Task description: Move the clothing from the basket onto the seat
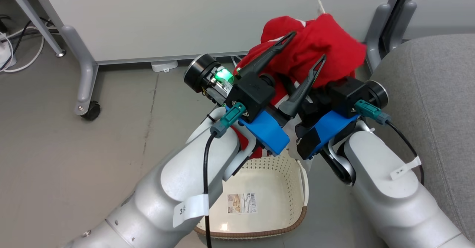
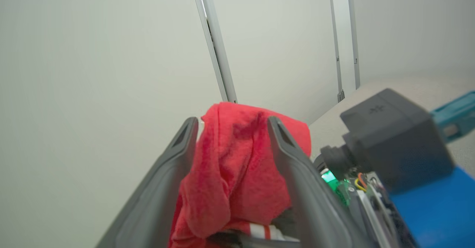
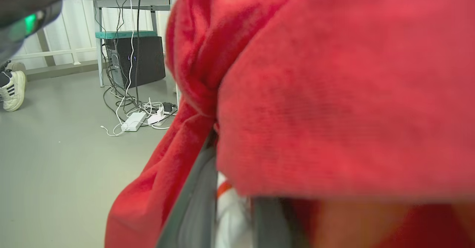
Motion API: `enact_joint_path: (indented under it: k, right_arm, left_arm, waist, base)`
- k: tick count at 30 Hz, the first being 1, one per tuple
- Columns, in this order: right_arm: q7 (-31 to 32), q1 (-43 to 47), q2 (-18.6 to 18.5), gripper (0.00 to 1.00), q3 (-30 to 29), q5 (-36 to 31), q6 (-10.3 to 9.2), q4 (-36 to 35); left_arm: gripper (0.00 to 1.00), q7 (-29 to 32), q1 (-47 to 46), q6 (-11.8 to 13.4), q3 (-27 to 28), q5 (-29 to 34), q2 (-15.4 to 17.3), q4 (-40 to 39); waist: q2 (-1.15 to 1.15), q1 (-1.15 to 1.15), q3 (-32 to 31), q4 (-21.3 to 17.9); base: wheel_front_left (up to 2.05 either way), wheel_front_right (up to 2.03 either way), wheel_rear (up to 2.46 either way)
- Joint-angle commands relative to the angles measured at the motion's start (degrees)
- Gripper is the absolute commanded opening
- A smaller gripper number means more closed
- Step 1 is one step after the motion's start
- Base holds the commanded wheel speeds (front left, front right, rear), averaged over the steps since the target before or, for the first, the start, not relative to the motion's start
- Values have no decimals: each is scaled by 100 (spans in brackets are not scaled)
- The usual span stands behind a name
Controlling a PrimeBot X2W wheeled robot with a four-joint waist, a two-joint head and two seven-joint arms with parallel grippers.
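Note:
The red clothing [image 1: 326, 51] is bunched up and held in the air above the floor, beyond the basket. My left gripper [image 1: 307, 45] points up into it, and red fabric [image 2: 233, 166] fills the gap between its two fingers [image 2: 185, 136]. My right gripper's black body [image 1: 343, 92] sits just right of it, with its fingertips buried under the cloth. In the right wrist view the garment [image 3: 334, 92] drapes over that gripper [image 3: 232, 203], which pinches white fabric. The cream basket [image 1: 293, 173] stands below my arms, holding only its sticker. The grey seat [image 1: 438, 92] lies at the right.
A white partition on grey wheeled legs [image 1: 89, 92] stands close behind the garment, with a grey post [image 1: 382, 29] next to the seat. Cables [image 1: 11, 51] trail at far left. The right wrist view shows a power strip [image 3: 133, 121], a computer tower [image 3: 137, 60] and a person's shoe [image 3: 13, 90].

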Motion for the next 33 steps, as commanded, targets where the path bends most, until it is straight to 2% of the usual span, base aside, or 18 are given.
enact_joint_path:
  k: [1,11,20,33]
  right_arm:
    - [-6,68,-21,0,6,17,1,-44]
    - [-6,138,-54,0,-8,44,1,-46]
    - [-6,218,-107,0,-259,-19,1,-176]
    - [-7,499,-316,0,-1132,-221,1,-749]
  left_arm:
    - [100,-28,-19,33,40,23,-1,-18]
    - [100,-28,71,32,157,107,-2,-65]
    - [100,-28,110,15,192,161,-1,-19]
    - [100,-28,137,-84,221,311,13,185]
  waist:
    - [0,0,-1,8]
    - [0,0,-18,-11]
    - [0,0,60,-128]
    - [0,0,441,-830]
  base:
    - [0,0,0]
    - [0,0,0]
    - [0,0,0]
    - [0,0,0]
